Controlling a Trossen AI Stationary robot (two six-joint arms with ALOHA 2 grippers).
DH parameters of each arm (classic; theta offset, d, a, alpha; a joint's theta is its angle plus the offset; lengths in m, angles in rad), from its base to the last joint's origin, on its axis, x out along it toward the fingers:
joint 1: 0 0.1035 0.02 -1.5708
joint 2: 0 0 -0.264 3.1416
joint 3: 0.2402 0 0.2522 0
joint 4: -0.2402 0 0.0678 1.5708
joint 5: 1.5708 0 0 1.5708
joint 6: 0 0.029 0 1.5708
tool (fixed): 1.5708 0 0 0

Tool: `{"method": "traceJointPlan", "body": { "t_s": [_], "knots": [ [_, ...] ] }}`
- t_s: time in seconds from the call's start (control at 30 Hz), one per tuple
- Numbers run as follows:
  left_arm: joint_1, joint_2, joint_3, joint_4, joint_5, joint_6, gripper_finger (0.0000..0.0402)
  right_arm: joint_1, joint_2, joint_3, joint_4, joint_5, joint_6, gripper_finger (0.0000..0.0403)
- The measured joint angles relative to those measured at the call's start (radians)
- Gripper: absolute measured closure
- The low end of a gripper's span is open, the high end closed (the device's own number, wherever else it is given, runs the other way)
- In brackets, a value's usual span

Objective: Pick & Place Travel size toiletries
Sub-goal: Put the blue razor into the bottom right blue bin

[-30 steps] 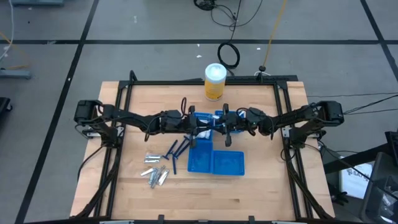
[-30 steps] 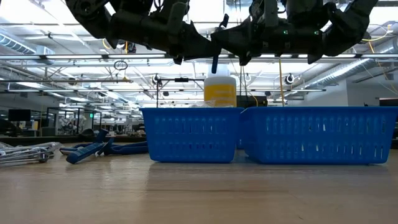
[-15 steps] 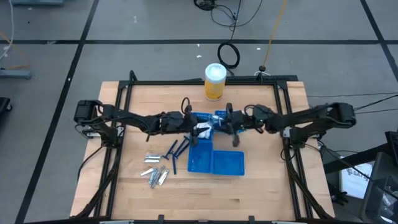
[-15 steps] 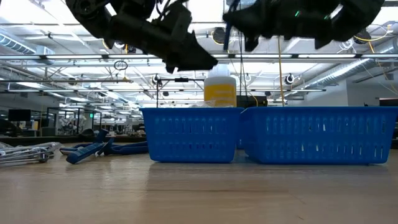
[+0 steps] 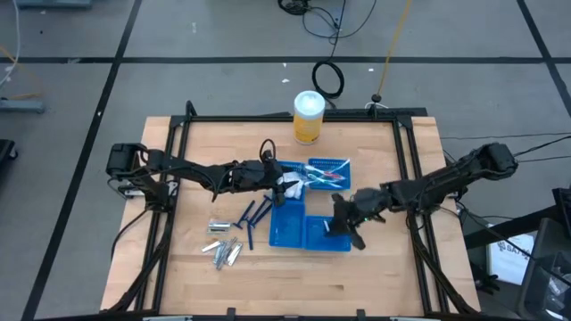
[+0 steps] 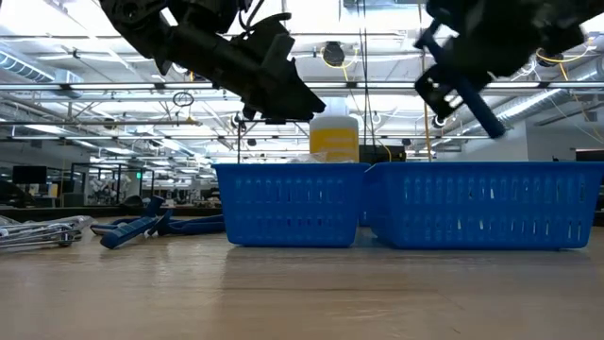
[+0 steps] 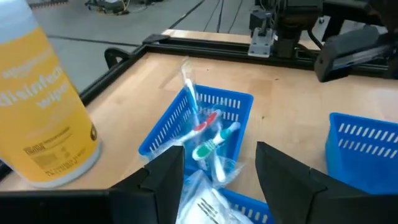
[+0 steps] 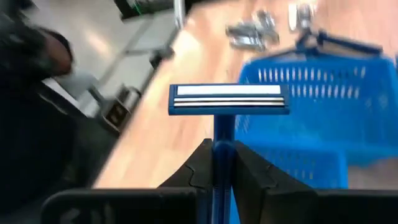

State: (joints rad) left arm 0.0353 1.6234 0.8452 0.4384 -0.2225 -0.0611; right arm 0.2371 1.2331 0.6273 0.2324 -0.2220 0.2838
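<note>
Razor (image 8: pixel 227 99): dark blue, pale strip across the head. Trays (image 5: pixel 308 234): bright blue mesh. Canister (image 5: pixel 309 119): yellow, white lid. Toothbrushes (image 7: pixel 208 140) ahead of the left jaws: white with red and green. Tubes (image 5: pixel 223 245): silvery. Bench (image 5: pixel 375 276): pale wood, black frame.

My right gripper (image 5: pixel 348 230), clamping a dark blue plastic razor (image 8: pixel 225 102), has swung from beside the yellow canister-side blue mesh tray (image 5: pixel 332 166) to above the nearer blue basket (image 5: pixel 327 236). My left gripper (image 7: pixel 217 168) has parted its fingers.
</note>
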Motion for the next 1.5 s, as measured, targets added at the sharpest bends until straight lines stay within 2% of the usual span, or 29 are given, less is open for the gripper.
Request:
{"method": "traceJointPlan", "body": {
  "t_s": [0.13,0.23,0.33,0.9,1.07,1.23,1.3,1.5],
  "knots": [
    [-0.001,0.0,0.0,-0.002,0.001,-0.025,0.0206,0.062,0.006,0.0,-0.112,0.174,0.011,0.0379],
    [-0.005,0.0,0.0,-0.002,0.001,-0.027,0.0206,0.083,0.019,-0.001,-0.175,0.248,0.05,0.0379],
    [-0.007,0.0,0.0,-0.002,0.002,-0.028,0.0206,0.087,0.037,-0.001,-0.176,0.246,0.062,0.0376],
    [-0.007,0.0,-0.001,-0.038,0.004,-0.01,0.0206,0.086,0.042,-0.001,-0.184,0.19,0.032,0.0282],
    [-0.031,-0.026,0.002,-0.215,0.031,-0.026,0.0206,0.083,-0.013,-0.001,-0.184,0.191,-0.008,0.0264],
    [-0.092,-0.088,0.019,-0.558,0.042,-0.095,0.0206,0.083,-0.102,-0.001,-0.194,0.191,-0.082,0.0263],
    [-0.12,-0.119,0.019,-0.702,0.042,-0.164,0.0206,0.083,-0.126,-0.001,-0.198,0.192,-0.092,0.0265],
    [-0.188,-0.133,0.017,-0.967,0.033,-0.474,0.0206,0.092,-0.163,-0.054,-0.197,0.195,-0.09,0.0267]
  ]
}}
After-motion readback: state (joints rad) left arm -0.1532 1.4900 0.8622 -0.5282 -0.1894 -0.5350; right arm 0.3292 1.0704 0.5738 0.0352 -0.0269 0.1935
